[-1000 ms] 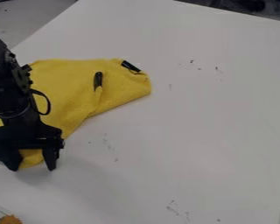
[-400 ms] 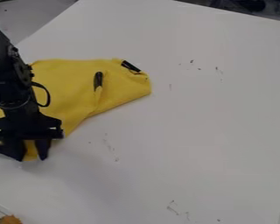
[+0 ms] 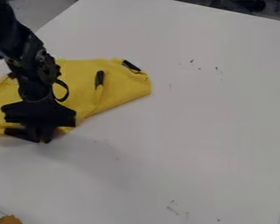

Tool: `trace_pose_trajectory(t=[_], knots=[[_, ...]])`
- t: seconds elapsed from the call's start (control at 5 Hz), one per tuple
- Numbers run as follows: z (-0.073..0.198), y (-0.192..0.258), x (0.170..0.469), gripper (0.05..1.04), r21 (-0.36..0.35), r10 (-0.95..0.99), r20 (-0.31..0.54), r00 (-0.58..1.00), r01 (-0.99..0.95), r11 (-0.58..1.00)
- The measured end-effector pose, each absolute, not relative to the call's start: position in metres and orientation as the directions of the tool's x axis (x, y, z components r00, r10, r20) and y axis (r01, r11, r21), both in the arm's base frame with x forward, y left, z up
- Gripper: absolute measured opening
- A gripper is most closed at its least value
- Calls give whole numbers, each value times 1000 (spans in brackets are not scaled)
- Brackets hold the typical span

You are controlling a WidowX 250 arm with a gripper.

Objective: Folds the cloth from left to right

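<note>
My gripper (image 3: 42, 140) hangs at the left over the lower edge of the yellow cloth (image 3: 81, 76). Its fingers are close together, shut on the cloth, and a bit of yellow shows at their tips. The cloth lies on the left part of the white table, with a folded-over section and its narrower end toward the right. Two dark patches mark it, one mid-cloth (image 3: 99, 78) and another near the upper right corner (image 3: 131, 66). The arm and gripper hide part of the cloth's left side.
The white table (image 3: 195, 118) stretches to the right, with small dark marks on its surface. At the lower left corner sits an orange object (image 3: 10, 219) beside a clear-edged item. Dark things lie beyond the table's top right edge.
The gripper's fingers have closed, and it has moved back and to the right. The cloth's lower edge has moved back with it, while the right part of the cloth has stayed put.
</note>
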State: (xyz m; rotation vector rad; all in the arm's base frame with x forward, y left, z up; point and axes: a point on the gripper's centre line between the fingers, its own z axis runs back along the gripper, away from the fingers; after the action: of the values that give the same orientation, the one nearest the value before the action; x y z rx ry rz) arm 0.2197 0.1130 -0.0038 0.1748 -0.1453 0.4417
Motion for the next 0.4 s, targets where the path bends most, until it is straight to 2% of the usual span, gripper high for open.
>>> trace_pose_trajectory(t=[0.2, 0.4], knots=[[-1, 107, 215, 73, 154, 427, 139, 894, -445, 882], [4, 94, 195, 57, 189, 461, 38, 887, -459, 868]])
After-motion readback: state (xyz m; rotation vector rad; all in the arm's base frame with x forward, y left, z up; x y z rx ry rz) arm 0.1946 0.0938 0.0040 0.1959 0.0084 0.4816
